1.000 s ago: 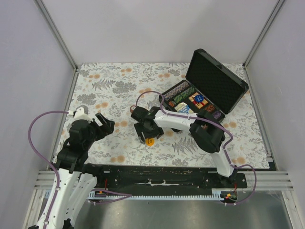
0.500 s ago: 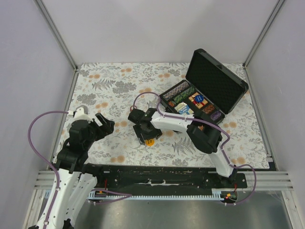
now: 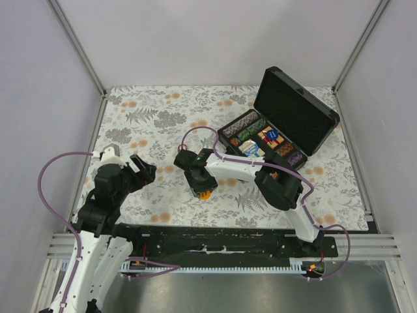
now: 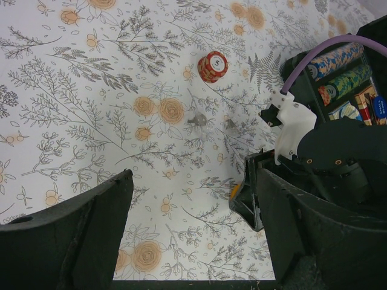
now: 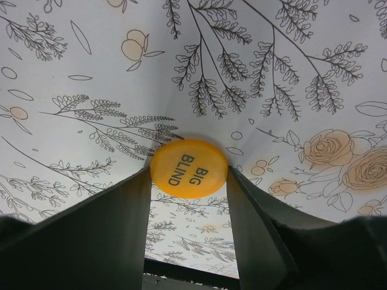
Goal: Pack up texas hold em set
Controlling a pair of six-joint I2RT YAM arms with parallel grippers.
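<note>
Right gripper (image 5: pixel 188 179) pinching yellow disc (image 5: pixel 188 167) on table (image 5: pixel 66 54).
Fingers (image 5: pixel 127 211) touch both disc edges; left gripper (image 4: pixel 190 181) spread wide, empty.

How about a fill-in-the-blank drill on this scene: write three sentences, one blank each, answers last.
The yellow disc between the fingers of the right gripper reads BIG ____.
The black case has its lid ____.
The red chip stack lying outside the case shows the numeral ____.
Missing words: BLIND; open; 5.
</note>
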